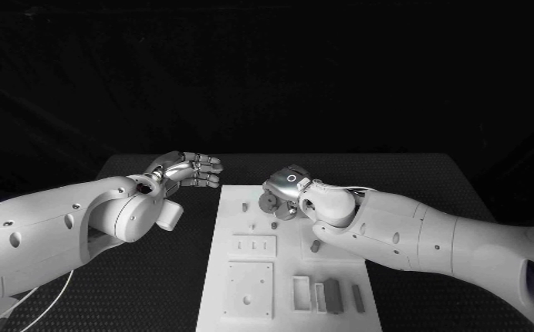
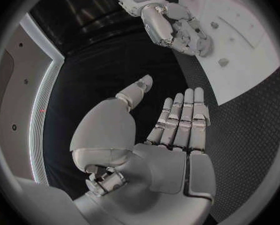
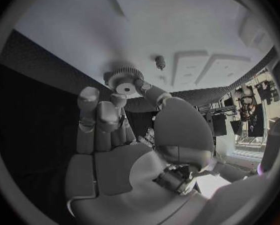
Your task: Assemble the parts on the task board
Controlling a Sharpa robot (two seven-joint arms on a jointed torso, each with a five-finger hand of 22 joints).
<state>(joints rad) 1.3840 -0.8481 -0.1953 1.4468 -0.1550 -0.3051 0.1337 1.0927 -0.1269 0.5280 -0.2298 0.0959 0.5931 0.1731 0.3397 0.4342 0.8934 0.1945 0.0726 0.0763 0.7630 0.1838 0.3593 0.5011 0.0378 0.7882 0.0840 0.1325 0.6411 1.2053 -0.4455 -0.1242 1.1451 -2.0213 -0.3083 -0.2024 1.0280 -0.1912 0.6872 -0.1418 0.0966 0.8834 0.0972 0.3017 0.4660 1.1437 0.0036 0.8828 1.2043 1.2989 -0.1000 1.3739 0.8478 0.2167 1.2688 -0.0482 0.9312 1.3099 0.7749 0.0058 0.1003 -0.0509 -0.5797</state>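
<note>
Gear (image 3: 124, 82) pinched between my right hand's (image 1: 292, 193) thumb and fingertips, over the task board's (image 1: 334, 193) far end. Next I judge it needs seating on the board. My left hand (image 2: 171, 130) hovers beside the board, fingers straight, holding nothing.

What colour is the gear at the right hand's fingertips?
Grey; the gear shows best in the right wrist view.

Left hand (image 2: 168, 150) open-palmed above black counter (image 2: 252, 130), fingers (image 2: 185, 117) straight and side by side, thumb apart, nothing held. Right hand (image 2: 177, 30) at edge of white task board (image 2: 240, 80), fingers curled. Small parts (image 2: 223, 62) on board nearby.
</note>
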